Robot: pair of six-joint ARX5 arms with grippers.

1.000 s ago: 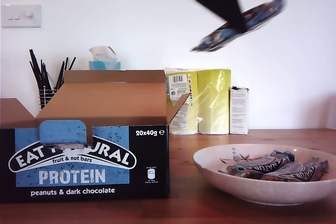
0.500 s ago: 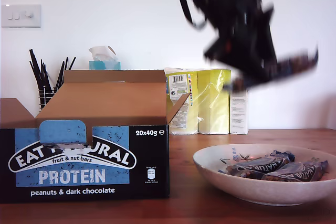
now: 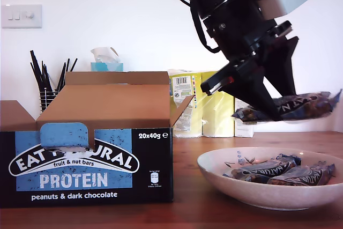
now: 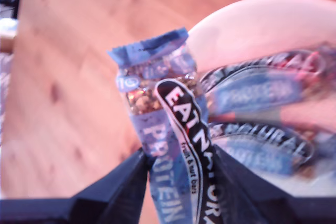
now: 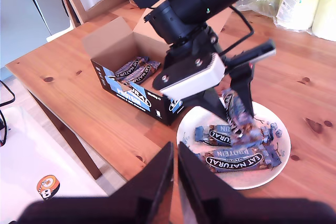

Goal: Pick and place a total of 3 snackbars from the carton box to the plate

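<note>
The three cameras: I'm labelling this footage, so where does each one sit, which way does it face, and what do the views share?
Exterior view: low at table height, facing the carton box front and the plate; my first arm hangs in from above.
First wrist view: on my first claw, looking down its held snackbar to the plate.
Second wrist view: high on my second claw, looking down at the table and my first arm.
Shared: all three show the held snackbar above two snackbars on the plate.

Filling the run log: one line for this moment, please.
first gripper: shut on snackbar | over plate | two snackbars in plate | second gripper: shut, idle
</note>
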